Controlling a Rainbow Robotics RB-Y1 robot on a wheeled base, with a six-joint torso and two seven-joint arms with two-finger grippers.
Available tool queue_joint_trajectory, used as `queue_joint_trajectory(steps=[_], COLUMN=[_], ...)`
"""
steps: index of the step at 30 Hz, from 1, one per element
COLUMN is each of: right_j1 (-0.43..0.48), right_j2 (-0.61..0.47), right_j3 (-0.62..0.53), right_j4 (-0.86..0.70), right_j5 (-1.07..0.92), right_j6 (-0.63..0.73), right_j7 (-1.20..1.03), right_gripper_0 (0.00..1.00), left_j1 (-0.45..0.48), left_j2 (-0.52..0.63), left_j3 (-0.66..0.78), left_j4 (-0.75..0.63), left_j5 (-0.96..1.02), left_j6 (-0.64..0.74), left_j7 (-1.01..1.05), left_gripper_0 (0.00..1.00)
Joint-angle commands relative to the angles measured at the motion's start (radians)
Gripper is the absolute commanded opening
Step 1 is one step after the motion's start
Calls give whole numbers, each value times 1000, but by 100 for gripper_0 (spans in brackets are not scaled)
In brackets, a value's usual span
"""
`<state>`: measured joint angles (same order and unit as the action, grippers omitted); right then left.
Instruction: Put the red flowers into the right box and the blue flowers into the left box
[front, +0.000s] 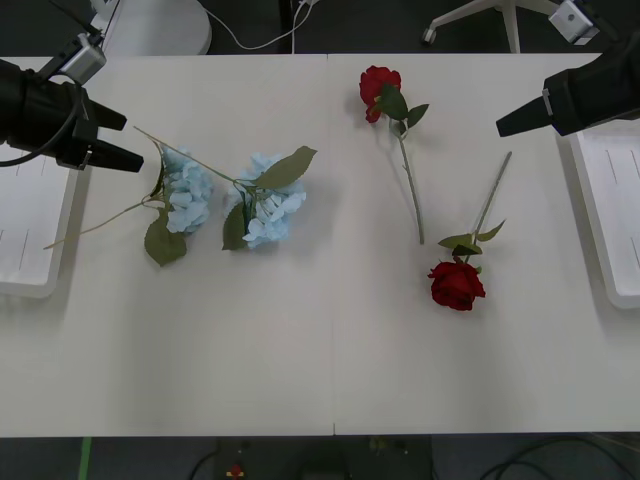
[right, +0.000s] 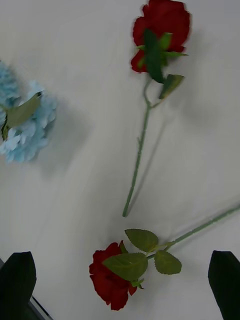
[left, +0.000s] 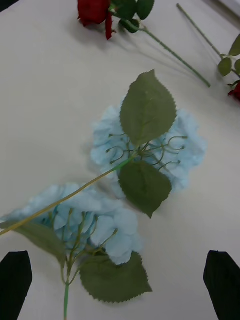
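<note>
Four flowers lie loose on the white tabletop (front: 330, 340), none in a box. The two blue flowers (front: 230, 200) sit side by side on the left half, their blooms nearly touching and their thin stems crossing; one stem runs out toward the left box (front: 25, 225), its end reaching just over the rim. The left box rests at the tabletop's left edge, the right box (front: 610, 200) at the right edge.

The two red flowers (front: 457, 285) lie on the right half. One has its bloom near the far edge, stem pointing toward the robot; the other has its bloom nearer the robot, stem slanting away toward the right box. Their stems come near each other but stay apart.

The left hand (front: 112, 138) hovers above the tabletop beside the left box's far end, fingers apart, close to the nearest blue bloom. The right hand (front: 512, 124) hangs above the far right, near the right box's far end, fingers apart and holding nothing.

Broad bare tabletop stretches along the near edge and between the two flower pairs.
</note>
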<state>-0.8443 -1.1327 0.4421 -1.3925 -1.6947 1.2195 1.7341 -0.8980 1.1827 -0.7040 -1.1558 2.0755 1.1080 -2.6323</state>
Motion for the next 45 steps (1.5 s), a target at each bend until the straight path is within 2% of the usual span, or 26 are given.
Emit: queue_joint_trajectory(steps=[1, 7, 8, 11, 15, 16, 21, 31, 35, 40, 45], right_j1=[-58, -61, -62, -70, -78, -76, -87, -111, -111, -114, -121], right_j2=[-1, 13, 16, 33, 62, 77, 128, 248, 278, 320, 343], right_j3=[-11, -11, -11, -11, -11, -11, -11, -11, -11, -45, -129], right_j4=[52, 27, 21, -16, -56, -74, -102, -83, -29, 107, 234], right_j5=[47, 152, 159, 217, 299, 337, 452, 584, 622, 653, 653], right_j6=[-9, -8, -8, 26, 84, 101, 152, 324, 330, 259, 278], right_j7=[-366, -1001, -1048, -1415, -1771, -1926, -2311, -2808, -2954, -3032, -3032], right_gripper_0=[100, 100, 100, 100, 100, 100, 100, 100, 100, 100, 100], left_j1=[-36, -36, -36, -36, -36, -36, -36, -36, -36, -38, -36], left_j2=[54, 11, 5, -31, -80, -98, -163, -247, -275, -314, -345], left_j3=[35, 35, 35, 35, 35, 34, 34, 29, 29, 29, 24], left_j4=[76, 188, 195, 238, 275, 286, 330, 338, 340, 344, 346], left_j5=[-81, -195, -204, -298, -396, -428, -454, -569, -658, -744, -775], left_j6=[-11, 18, 18, 18, 18, 18, 27, 19, -8, -24, -24], left_j7=[-73, -73, -73, -69, 6, 40, 124, 298, 314, 330, 333], left_gripper_0=[100, 100, 100, 100, 100, 100, 100, 100, 100, 100, 100])
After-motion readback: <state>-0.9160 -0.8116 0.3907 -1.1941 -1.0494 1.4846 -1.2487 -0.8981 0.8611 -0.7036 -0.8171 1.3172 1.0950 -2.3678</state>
